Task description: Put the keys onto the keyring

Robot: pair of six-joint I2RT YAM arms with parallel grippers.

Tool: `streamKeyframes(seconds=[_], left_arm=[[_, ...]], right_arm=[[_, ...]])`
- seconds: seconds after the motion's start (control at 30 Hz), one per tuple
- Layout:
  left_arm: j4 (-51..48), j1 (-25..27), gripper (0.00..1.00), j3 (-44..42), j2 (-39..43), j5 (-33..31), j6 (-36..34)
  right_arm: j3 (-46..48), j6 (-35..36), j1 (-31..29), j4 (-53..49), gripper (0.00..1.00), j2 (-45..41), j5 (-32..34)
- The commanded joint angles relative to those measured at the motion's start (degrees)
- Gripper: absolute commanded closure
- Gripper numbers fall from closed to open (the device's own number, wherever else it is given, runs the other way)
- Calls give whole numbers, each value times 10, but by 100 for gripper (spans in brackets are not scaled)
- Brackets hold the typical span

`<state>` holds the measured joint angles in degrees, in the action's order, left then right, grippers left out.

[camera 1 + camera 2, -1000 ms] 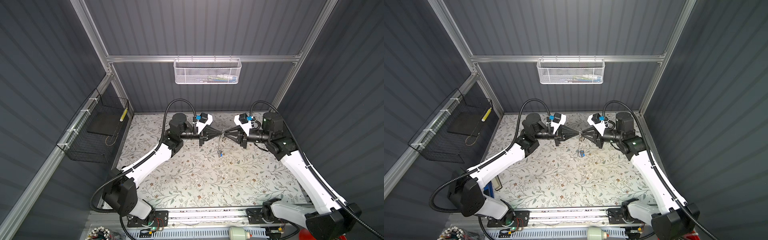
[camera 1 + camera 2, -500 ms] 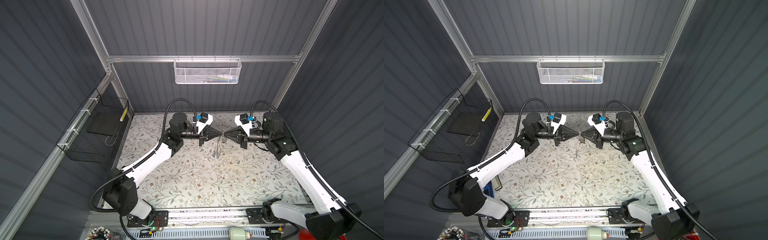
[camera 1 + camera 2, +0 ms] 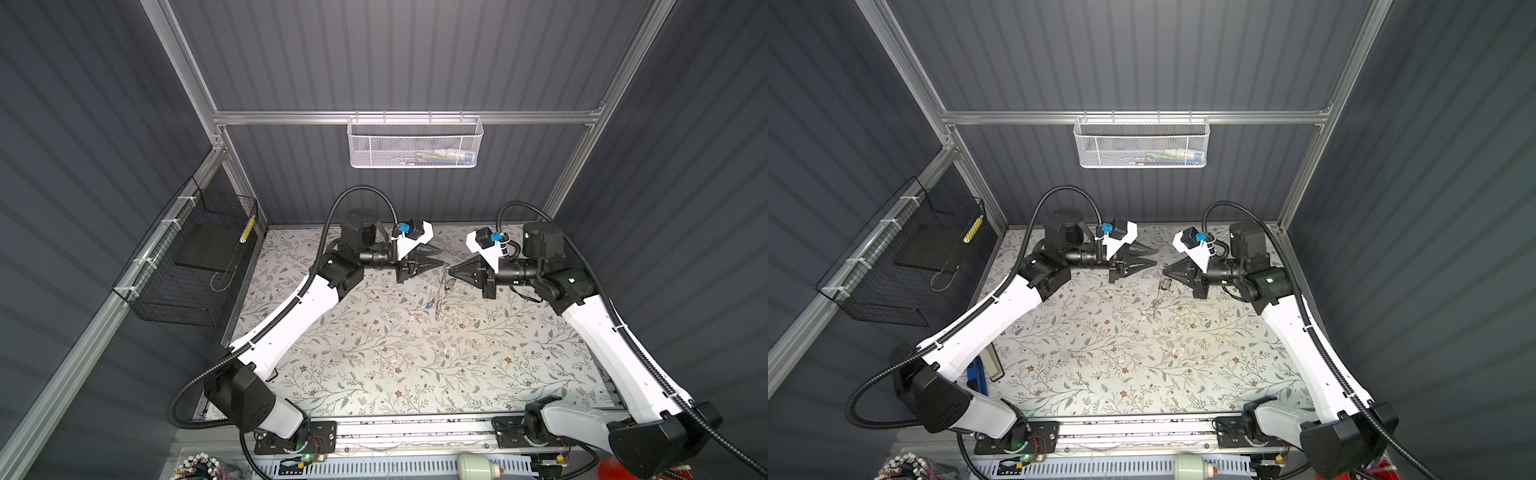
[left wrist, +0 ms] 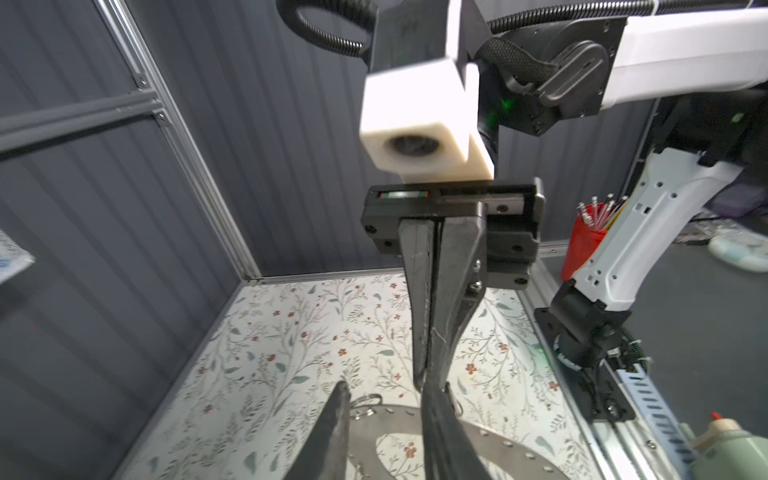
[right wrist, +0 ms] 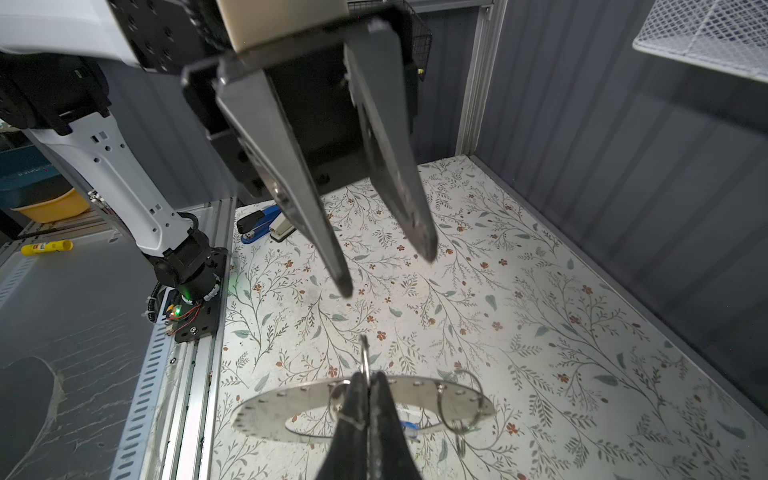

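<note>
The keyring (image 5: 270,411) is a flat oval metal plate with holes round its rim and several split rings (image 5: 465,399). My right gripper (image 5: 368,376) is shut on one small ring (image 5: 365,353), so the plate hangs below it above the mat. A small blue tag (image 5: 409,424) dangles under the plate. In both top views the keyring (image 3: 442,286) (image 3: 1160,286) hangs from the right gripper (image 3: 451,269) (image 3: 1163,271). My left gripper (image 3: 441,257) (image 3: 1155,257) (image 4: 386,390) faces it, open and holding nothing, its fingers (image 5: 316,232) just clear of the ring. I cannot make out the keys.
A white mesh basket (image 3: 415,141) hangs on the back wall and a black wire basket (image 3: 195,266) on the left wall. A blue stapler (image 5: 257,226) lies at the mat's front left edge. A red cup of pens (image 4: 582,245) stands outside the frame.
The left gripper has opened and let go of the keyring. The two grippers have drawn slightly apart, and the keyring now hangs from the right gripper alone.
</note>
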<state>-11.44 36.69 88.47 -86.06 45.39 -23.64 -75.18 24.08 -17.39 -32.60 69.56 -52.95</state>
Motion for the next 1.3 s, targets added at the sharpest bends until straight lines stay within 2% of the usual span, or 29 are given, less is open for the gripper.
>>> streamKeyframes(seconds=[0.0, 0.1, 0.23, 0.43, 0.8, 1.27], left_arm=[[-180, 6, 69, 59, 5, -85, -125], [-244, 31, 69, 98, -6, -141, -171], [-279, 66, 69, 122, -24, -196, -202], [-293, 100, 70, 149, -48, -235, -218], [-311, 124, 73, 176, -77, -260, -229], [-335, 128, 74, 190, -89, -236, -233]], right_arm=[[-37, 32, 2, -87, 100, 9, 20], [-51, 34, 1, -111, 100, 16, 26], [-79, 51, 0, -161, 100, 31, 35], [-120, 68, -10, -233, 100, 52, 65], [-140, 79, -26, -268, 100, 66, 92], [-154, 78, -28, -270, 100, 75, 105]])
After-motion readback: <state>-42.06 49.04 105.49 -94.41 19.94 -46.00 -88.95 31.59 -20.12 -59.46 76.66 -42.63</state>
